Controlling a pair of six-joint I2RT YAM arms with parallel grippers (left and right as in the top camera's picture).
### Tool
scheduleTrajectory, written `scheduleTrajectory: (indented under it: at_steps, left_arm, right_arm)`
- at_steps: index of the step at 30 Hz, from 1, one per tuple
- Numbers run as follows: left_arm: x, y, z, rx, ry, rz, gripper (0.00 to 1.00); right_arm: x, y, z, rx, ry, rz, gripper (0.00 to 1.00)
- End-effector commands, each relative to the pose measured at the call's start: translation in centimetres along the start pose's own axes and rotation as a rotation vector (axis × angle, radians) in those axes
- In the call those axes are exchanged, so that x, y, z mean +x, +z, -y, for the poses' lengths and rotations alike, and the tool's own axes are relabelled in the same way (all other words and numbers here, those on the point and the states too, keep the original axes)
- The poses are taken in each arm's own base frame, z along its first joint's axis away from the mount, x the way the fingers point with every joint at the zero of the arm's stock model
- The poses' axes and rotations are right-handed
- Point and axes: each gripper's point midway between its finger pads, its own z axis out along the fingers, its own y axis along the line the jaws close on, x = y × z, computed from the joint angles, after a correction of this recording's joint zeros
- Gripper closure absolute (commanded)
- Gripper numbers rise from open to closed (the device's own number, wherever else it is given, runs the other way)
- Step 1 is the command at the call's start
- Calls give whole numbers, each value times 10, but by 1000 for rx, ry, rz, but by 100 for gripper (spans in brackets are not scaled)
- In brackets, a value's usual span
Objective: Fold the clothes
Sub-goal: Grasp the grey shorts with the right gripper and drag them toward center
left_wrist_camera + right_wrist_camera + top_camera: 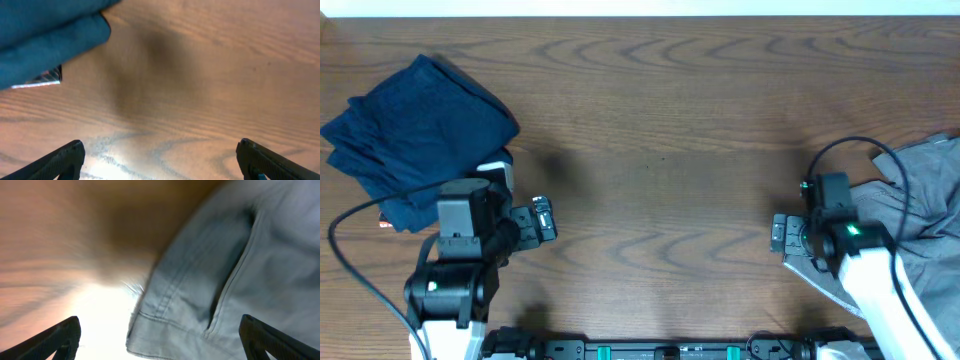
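Note:
The grey shorts (920,205) lie bunched at the table's right edge, partly out of the overhead view. In the right wrist view their hemmed corner and a seam (210,295) fill the right half. My right gripper (782,235) is open, hovering over the shorts' left edge, its fingers (160,337) spread on either side of the hem corner without closing on it. My left gripper (542,220) is open and empty over bare wood (160,160), just right of the dark blue garments.
A pile of dark navy folded garments (415,130) lies at the back left; its edge shows in the left wrist view (45,35), with a small shiny tag (42,77) beside it. The wooden table (660,150) runs between the arms.

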Motion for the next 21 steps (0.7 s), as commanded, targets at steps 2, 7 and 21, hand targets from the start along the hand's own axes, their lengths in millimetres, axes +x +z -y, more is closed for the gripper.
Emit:
scheduleTrajectory:
  at_steps: [2, 7, 21]
  left_arm:
    - [0, 2, 0, -1, 15, -23, 2]
    - [0, 3, 0, -2, 14, -28, 2]
    - [-1, 3, 0, -1, 15, -21, 2]
  right_arm:
    - [3, 19, 9, 74, 148, -59, 1]
    - [8, 36, 6, 90, 136, -113, 13]
    - [14, 59, -44, -172, 48, -164, 99]
